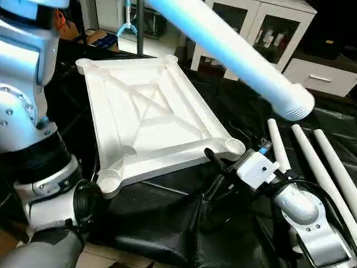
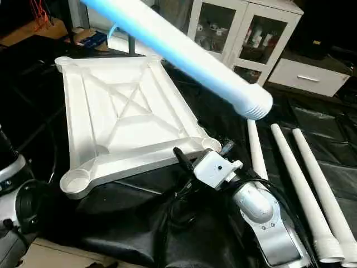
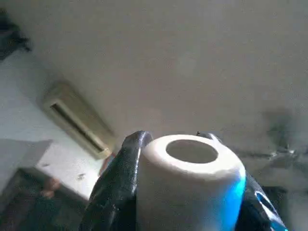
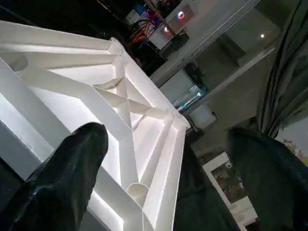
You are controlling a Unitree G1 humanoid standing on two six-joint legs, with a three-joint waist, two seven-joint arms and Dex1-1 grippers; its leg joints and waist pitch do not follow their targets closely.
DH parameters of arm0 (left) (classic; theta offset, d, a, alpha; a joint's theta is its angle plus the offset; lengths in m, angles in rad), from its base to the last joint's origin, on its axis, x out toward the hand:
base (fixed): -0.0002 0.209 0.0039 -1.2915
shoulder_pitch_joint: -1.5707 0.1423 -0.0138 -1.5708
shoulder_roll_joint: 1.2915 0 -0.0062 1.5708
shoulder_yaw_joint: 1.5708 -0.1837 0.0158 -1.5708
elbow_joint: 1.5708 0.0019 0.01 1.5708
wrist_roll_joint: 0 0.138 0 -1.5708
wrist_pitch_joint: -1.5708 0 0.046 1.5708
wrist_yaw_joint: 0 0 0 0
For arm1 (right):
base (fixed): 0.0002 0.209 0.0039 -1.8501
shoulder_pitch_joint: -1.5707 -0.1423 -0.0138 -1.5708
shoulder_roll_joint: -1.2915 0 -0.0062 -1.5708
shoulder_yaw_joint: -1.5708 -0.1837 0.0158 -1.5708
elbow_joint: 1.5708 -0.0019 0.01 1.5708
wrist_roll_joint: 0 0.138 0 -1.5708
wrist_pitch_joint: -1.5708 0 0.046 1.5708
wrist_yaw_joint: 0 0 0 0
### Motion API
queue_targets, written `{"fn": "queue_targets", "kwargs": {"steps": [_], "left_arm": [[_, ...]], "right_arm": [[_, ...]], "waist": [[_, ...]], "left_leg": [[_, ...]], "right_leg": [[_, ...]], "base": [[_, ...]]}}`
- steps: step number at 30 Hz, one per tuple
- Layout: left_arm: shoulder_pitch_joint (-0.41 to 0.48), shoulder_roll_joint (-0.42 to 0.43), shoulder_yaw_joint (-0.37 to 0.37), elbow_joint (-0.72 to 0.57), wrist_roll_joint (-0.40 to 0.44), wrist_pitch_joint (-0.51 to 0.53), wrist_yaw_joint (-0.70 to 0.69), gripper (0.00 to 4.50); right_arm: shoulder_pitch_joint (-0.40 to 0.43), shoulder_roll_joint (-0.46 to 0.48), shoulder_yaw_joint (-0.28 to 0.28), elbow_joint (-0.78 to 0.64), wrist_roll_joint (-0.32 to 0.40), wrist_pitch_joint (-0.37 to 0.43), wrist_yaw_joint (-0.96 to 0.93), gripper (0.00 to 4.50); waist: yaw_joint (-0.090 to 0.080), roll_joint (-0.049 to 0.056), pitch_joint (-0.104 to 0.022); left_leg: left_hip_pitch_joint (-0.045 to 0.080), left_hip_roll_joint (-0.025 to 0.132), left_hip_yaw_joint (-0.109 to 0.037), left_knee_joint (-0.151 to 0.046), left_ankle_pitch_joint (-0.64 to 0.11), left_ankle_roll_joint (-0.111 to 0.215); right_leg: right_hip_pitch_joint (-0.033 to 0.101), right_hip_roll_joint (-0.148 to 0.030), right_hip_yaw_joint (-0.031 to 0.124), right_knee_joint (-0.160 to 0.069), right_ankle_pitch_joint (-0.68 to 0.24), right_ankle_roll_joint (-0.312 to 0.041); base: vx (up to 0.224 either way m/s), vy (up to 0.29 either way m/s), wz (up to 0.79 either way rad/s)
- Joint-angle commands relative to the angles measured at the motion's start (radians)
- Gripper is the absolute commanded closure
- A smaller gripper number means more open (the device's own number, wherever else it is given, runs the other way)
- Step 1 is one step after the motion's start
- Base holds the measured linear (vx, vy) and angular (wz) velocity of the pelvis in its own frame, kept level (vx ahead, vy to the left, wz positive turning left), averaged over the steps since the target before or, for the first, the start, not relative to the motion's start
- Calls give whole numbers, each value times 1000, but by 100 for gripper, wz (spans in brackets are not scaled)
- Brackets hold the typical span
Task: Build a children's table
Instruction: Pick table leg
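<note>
Tabletop lies underside up on the black cover, ribs showing. Left gripper is clamped on one leg, held in the air slanting over the tabletop's far-right corner. Right gripper, fingers wide apart & holding nothing, sits just beside the tabletop's near-right corner socket. 3 spare legs lie right of the tabletop.

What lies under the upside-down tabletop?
The tabletop rests on a black cover, which shows all around it. Whatever lies directly beneath the tabletop is hidden by it.
</note>
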Motion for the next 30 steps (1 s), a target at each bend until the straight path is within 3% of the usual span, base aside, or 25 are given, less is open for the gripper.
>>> {"fn": "queue_targets", "kwargs": {"steps": [1, 3, 9, 11, 12, 13, 15, 16, 17, 22, 30], "left_arm": [[7, 13, -48, 25, 96, -28, -10, 322], [15, 16, -57, 50, 130, -50, -11, 322], [26, 30, -80, 70, 176, -67, 1, 322], [25, 39, -103, 93, 240, -78, 43, 322], [7, 45, -126, 148, 361, -93, 162, 322], [7, 45, -126, 148, 361, -93, 162, 322], [-24, 21, -114, 207, 452, -104, 326, 322], [-24, 21, -114, 207, 452, -104, 326, 322], [-42, -22, -81, 229, 438, -102, 430, 322], [-55, -64, -58, 244, 430, -125, 515, 322], [-116, -146, 35, 267, 363, -138, 676, 322]], "right_arm": [[-17, -5, 4, -22, 23, 0, 27, 21], [-32, 3, 3, -33, 33, 5, 31, 21], [-42, 11, -1, -34, 38, 6, 32, 21], [-39, 11, -1, -27, 25, 13, 27, 21], [-42, 15, -2, -21, 12, 19, 22, 21], [-42, 15, -2, -21, 12, 19, 22, 21], [-56, 28, -6, -17, -5, 36, 10, 21], [-56, 28, -6, -17, -5, 36, 10, 21], [-70, 38, -3, -16, -32, 48, -10, 21], [-82, 47, 13, -14, -67, 49, -26, 21], [-101, 59, 5, -3, -122, 63, -60, 21]], "waist": [[-4, 14, -51], [-5, 16, -52], [-2, 18, -57], [-2, 17, -57], [-3, 18, -56], [-4, 19, -55], [-3, 21, -56], [-5, 20, -56], [-5, 18, -59], [0, 15, -61], [1, 14, -60]], "left_leg": [[13, 19, -13, -76, -249, -51], [13, 19, -14, -76, -250, -52], [15, 20, -12, -75, -201, -52], [14, 20, -12, -75, -197, -50], [13, 20, -12, -74, -200, -48], [15, 20, -12, -73, -220, -50], [14, 20, -16, -75, -238, -61], [12, 20, -17, -75, -239, -63], [12, 21, -17, -73, -235, -67], [11, 18, -16, -71, -184, -47], [12, 16, -15, -69, -193, -42]], "right_leg": [[35, -45, 41, -77, -259, -59], [34, -46, 42, -78, -262, -55], [38, -47, 41, -63, -137, -108], [40, -47, 41, -64, -134, -108], [40, -47, 42, -65, -144, -100], [37, -45, 42, -70, -173, -86], [39, -49, 41, -74, -227, -68], [39, -49, 41, -73, -227, -69], [40, -49, 41, -71, -217, -78], [43, -50, 41, -65, -124, -110], [43, -49, 39, -67, -135, -113]], "base": [[0, 0, 0], [0, 0, 0], [0, 0, 0], [0, 0, 0], [0, 0, 0], [0, 0, 0], [0, 0, 0], [0, 0, 0], [0, 0, 0], [0, 0, 0], [0, 0, 0]]}}
